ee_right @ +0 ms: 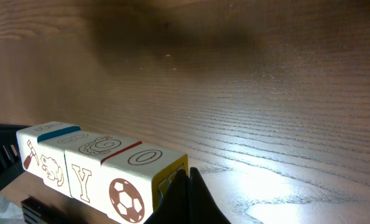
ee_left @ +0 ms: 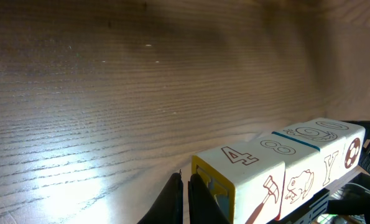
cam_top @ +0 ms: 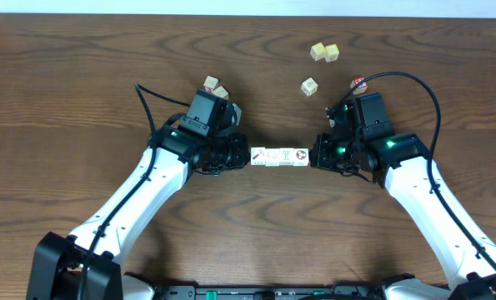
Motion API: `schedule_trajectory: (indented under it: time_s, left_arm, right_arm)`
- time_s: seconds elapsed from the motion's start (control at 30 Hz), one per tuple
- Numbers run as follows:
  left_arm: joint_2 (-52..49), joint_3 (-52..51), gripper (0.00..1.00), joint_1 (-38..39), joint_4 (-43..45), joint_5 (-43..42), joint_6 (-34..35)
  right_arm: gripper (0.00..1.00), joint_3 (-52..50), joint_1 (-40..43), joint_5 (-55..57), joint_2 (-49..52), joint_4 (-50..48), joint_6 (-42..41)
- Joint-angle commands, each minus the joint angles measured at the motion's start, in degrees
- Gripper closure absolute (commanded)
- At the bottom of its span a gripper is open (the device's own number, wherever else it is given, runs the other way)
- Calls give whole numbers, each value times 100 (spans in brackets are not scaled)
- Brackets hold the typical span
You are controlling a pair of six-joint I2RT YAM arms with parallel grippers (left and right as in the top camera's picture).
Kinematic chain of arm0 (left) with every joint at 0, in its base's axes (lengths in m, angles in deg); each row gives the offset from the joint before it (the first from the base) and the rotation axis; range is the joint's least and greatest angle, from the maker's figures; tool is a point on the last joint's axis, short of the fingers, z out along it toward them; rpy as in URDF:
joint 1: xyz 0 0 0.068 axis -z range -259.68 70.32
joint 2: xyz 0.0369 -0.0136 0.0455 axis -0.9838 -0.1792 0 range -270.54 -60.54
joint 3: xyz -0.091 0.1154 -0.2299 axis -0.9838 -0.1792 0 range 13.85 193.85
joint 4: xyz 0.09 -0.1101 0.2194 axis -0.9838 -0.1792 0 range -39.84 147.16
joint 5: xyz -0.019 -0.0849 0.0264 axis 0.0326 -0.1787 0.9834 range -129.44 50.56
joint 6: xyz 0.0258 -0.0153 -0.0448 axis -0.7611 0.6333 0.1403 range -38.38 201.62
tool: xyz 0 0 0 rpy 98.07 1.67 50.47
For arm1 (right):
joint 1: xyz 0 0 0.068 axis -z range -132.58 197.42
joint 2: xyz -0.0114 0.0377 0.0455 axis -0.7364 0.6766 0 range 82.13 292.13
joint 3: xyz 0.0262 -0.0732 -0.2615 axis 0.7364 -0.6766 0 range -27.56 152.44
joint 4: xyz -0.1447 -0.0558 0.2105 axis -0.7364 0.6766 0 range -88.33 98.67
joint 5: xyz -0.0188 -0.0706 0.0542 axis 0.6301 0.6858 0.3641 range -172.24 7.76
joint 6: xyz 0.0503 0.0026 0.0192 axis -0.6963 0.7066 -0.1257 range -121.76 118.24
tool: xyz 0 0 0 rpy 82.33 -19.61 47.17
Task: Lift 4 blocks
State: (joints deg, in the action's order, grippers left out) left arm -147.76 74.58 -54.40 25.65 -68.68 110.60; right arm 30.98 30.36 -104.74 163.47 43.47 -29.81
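Note:
Four whitish blocks (cam_top: 279, 157) form one straight row at the middle of the table, end to end. My left gripper (cam_top: 246, 157) is shut and its fingertips press the row's left end. My right gripper (cam_top: 313, 156) is shut too and presses the right end, so the row is squeezed between them. In the left wrist view the shut gripper (ee_left: 186, 177) touches the yellow-framed end face of the blocks (ee_left: 278, 168). The right wrist view has the shut gripper (ee_right: 189, 171) against the opposite end of the blocks (ee_right: 91, 165). The row is off the table.
Two yellowish cubes (cam_top: 324, 52) lie at the back right, with a third cube (cam_top: 310, 86) nearer. A red-bordered cube (cam_top: 358, 83) sits just behind my right arm. Two more cubes (cam_top: 215, 87) lie behind my left arm.

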Motion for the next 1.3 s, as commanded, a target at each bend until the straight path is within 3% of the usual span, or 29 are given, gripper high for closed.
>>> schedule_trajectory:
  time_s: [0.0, 1.27]
  left_arm:
    - [63, 111, 93, 96, 94, -483, 96]
    - [-72, 87, 93, 284, 114, -415, 140]
  right_arm:
    - [99, 151, -219, -688, -109, -46, -63]
    - [99, 120, -404, -470, -107, -164, -168]
